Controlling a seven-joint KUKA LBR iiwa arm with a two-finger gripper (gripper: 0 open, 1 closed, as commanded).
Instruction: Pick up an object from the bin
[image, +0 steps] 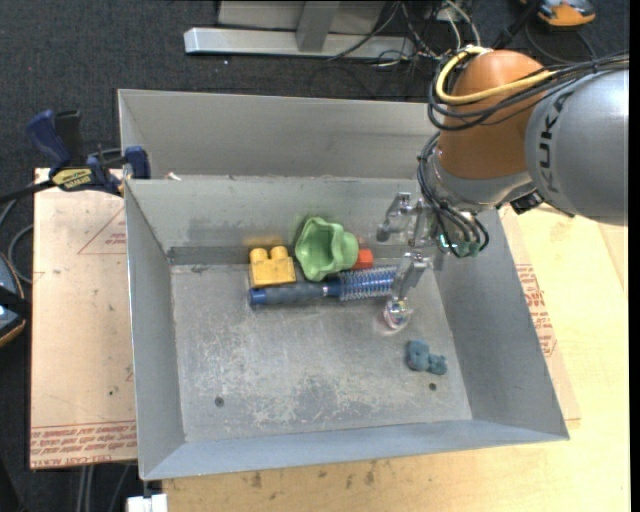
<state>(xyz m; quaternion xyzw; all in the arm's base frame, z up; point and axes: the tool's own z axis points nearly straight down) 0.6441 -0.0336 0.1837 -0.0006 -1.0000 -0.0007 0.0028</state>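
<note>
The claw (402, 265) hangs over the right-middle of the bin (150, 300), below the arm's orange wrist cover, and its two metal fingers (408, 280) stand apart with bare floor showing between them; nothing is clamped in the gap. The lower finger slants down, and its tip is at a small pale round thing (395, 318) on the floor, touching it or just above it; which, I cannot tell. Just to the left of that finger is the ribbed light-blue end (362, 287) of a dark blue rod (290, 295) that lies flat, pointing left. A small red-orange piece (365, 257) sits just above the ribbed end, near the claw's upper finger. Further left a crumpled green cup (323, 248) leans against a yellow toy brick (271, 266), both touching the rod's upper side. A small grey-blue lump (425, 358) lies alone on the floor, below and to the right of the pale round thing
</note>
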